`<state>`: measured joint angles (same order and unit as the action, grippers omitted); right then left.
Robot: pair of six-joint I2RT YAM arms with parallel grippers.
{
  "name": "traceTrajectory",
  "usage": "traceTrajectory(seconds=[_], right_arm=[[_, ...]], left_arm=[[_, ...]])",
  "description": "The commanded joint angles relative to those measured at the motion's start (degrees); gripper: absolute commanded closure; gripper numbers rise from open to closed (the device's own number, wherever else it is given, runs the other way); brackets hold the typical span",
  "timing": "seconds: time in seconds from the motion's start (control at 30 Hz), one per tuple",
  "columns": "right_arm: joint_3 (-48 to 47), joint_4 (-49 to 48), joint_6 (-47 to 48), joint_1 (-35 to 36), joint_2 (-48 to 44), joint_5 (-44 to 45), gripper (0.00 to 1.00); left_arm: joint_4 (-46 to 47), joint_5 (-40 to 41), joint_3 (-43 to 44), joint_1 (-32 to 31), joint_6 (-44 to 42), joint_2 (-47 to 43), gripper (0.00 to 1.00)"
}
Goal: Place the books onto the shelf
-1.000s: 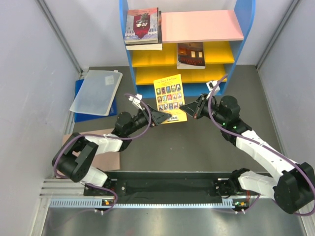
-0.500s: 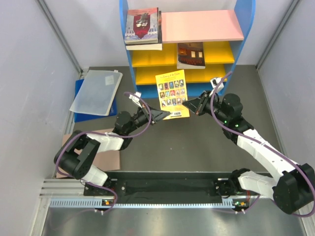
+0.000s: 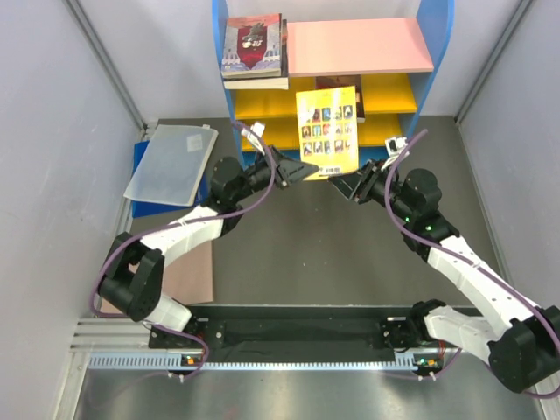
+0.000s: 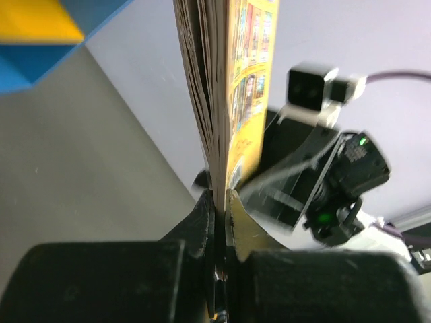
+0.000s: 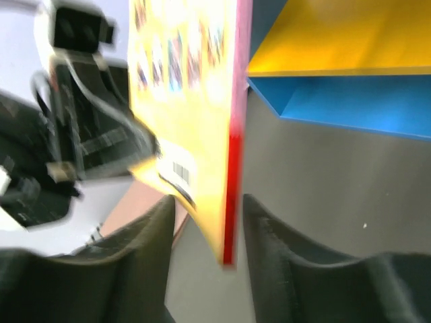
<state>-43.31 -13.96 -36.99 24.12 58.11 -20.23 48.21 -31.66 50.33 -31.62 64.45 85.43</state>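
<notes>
The left gripper [image 3: 304, 171] is clamped on the lower edge of the yellow book [image 3: 328, 131], holding it upright just before the shelf [image 3: 359, 45], likely for sliding in; the right gripper [image 3: 338, 181] stands parted astride its corner, gripping nothing

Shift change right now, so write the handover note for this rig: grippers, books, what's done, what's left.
Left gripper: shut on the yellow book, pinching its lower corner and holding it upright in front of the shelf.
Right gripper: open, fingers either side of that book's lower edge, not clamping.
Done: a stack of books lies on the pink top board; a dark book lies on the upper yellow board, mostly hidden behind the yellow one.
Left: get the yellow book onto the shelf. How many books the stack holds cannot be told.
</notes>
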Motion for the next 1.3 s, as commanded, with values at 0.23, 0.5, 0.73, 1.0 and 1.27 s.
traceTrajectory(seconds=[0.23,0.5,0.73,1.0,1.27], right_arm=[[-0.9,1.0,0.4,-2.2,-4.2,-1.1,0.4],[-0.8,4.3,2.4,-3.2,-6.4,-0.6,0.39],[0.1,7.5,4.3,-3.6,-9.1,0.5,0.38],[-0.2,11.0,6.3,-3.7,-11.5,1.9,0.35],[0.1,12.6,7.0,-3.7,-13.5,3.0,0.34]], left_arm=[[-22.7,-4.2,20.0,0.0,-1.2,4.5,1.0],[-25.0,-8.6,19.4,0.0,-1.5,4.9,1.0],[-28.3,-7.6,20.2,0.2,-3.5,4.6,1.0],[-24.4,-8.2,23.9,0.3,1.5,7.4,1.0],[-22.0,-8.2,29.4,0.4,7.2,11.4,1.0]])
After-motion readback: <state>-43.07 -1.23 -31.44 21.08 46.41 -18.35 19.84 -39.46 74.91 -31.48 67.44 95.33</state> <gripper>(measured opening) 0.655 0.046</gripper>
